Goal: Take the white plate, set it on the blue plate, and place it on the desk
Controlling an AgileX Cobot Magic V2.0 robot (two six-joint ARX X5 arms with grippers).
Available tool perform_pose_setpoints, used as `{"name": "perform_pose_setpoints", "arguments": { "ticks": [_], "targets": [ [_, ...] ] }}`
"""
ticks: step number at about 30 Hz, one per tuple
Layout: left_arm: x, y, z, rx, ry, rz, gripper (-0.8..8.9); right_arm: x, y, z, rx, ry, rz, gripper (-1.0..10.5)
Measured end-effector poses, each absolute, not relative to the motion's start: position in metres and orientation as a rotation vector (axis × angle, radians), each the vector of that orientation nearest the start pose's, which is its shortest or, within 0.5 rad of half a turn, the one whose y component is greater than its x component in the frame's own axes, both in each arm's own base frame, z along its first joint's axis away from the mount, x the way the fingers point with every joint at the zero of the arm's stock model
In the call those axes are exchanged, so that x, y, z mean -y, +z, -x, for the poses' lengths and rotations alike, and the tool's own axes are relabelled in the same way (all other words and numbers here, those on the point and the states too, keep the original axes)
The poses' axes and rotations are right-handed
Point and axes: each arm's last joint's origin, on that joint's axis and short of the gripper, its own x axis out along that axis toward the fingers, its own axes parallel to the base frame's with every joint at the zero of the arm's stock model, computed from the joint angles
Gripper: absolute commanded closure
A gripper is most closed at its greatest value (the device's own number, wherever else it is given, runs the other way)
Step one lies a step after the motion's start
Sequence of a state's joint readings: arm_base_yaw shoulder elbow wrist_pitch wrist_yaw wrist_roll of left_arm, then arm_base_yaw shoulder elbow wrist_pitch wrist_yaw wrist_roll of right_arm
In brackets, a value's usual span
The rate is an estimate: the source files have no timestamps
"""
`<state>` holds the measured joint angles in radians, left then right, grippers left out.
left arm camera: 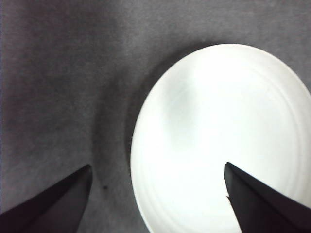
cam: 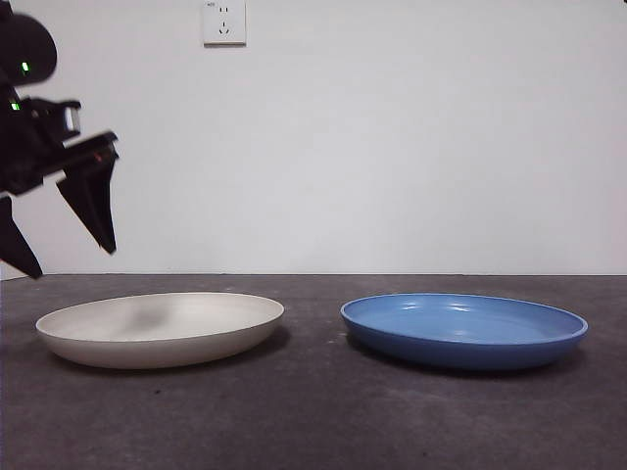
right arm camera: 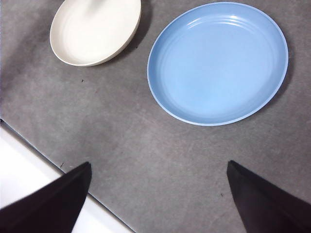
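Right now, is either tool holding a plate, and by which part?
Nothing is held. The left tool hangs open above the white plate, apart from it; the right tool is open too, away from the blue plate.

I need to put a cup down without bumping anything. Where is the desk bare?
Bare desk runs between the white plate and the blue plate, and all along the near side of both. It is tight over the white plate's outer edge, where the left gripper hangs with jaws open.

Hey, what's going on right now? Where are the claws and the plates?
Left gripper open, above the white plate's edge, not touching. Right gripper open, high, waiting. Blue plate empty beside it on the desk. Nothing in the way.
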<state>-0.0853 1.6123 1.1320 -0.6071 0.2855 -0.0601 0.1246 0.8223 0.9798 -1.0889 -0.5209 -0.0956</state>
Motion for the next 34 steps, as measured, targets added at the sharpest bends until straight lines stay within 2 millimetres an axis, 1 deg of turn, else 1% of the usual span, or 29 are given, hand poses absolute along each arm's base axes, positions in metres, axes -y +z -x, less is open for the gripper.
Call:
{"name": "perform_pose_setpoints", "arguments": {
  "ticks": [8, 10, 12, 14, 22, 28, 34],
  "targets": [
    [0.037, 0.192, -0.332, -1.171, -0.295, 0.169, 3.9, -0.03, 0.32, -0.126, -0.893, 0.641, -0.1, 5.0],
    [0.037, 0.187, -0.333, -1.186, -0.294, 0.169, 4.15, -0.03, 0.32, -0.126, -0.893, 0.641, -0.1, 5.0],
    [0.037, 0.186, -0.334, -1.185, -0.295, 0.169, 4.8, -0.03, 0.32, -0.126, -0.892, 0.641, -0.1, 5.0],
    [0.037, 0.187, -0.335, -1.177, -0.295, 0.168, 5.15, -0.03, 0.32, -0.126, -0.892, 0.641, -0.1, 5.0],
    [0.037, 0.186, -0.334, -1.192, -0.295, 0.169, 5.17, -0.03, 0.32, -0.126, -0.892, 0.64, -0.101, 5.0],
    [0.041, 0.18, -0.334, -1.221, -0.303, 0.164, 5.23, -0.03, 0.321, -0.126, -0.89, 0.64, -0.101, 5.0],
    [0.046, 0.18, -0.333, -1.227, -0.312, 0.159, 7.07, -0.03, 0.321, -0.126, -0.889, 0.64, -0.101, 5.0]
  ]
}}
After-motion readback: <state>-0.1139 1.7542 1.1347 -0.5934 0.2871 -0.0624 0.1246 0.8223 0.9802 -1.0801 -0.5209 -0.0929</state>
